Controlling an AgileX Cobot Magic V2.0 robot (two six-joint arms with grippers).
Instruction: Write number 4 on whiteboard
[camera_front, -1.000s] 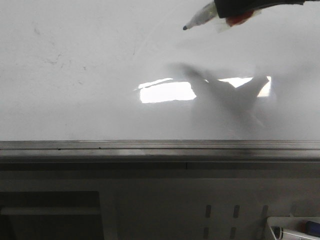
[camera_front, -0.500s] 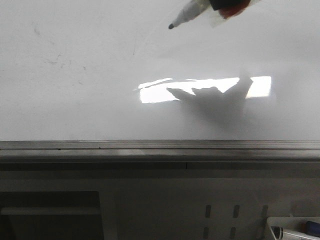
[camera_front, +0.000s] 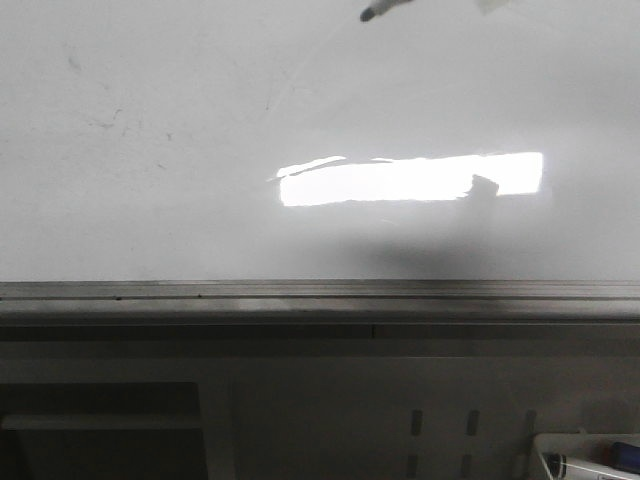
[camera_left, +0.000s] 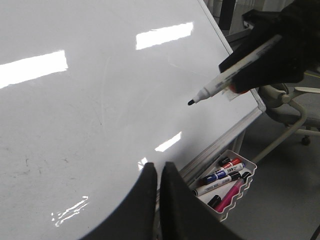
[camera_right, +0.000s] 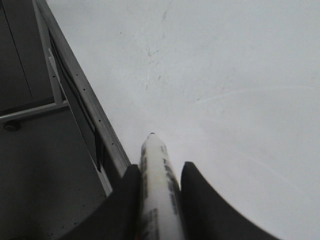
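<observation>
The whiteboard (camera_front: 200, 100) fills the front view, glossy white with a bright light reflection and faint grey scuffs. No number 4 shows on it in any view. My right gripper (camera_right: 159, 172) is shut on a white marker (camera_right: 158, 195) with a black tip. In the front view only the marker's tip (camera_front: 378, 11) shows, at the top edge. The left wrist view shows the right gripper (camera_left: 280, 55) holding the marker (camera_left: 230, 75) in front of the whiteboard (camera_left: 75, 100), tip off the surface. My left gripper (camera_left: 159, 169) is shut and empty, low beside the board.
A grey metal rail (camera_front: 320, 292) runs along the board's bottom edge. A white tray (camera_left: 227, 197) with several markers hangs below the rail at the right, also in the front view (camera_front: 548, 450). A chair base (camera_left: 290, 115) stands beyond the board's right end.
The right gripper and marker have risen; only the marker's tip remains in the front view. Their shadow on the board has shrunk and slid down to the right.
</observation>
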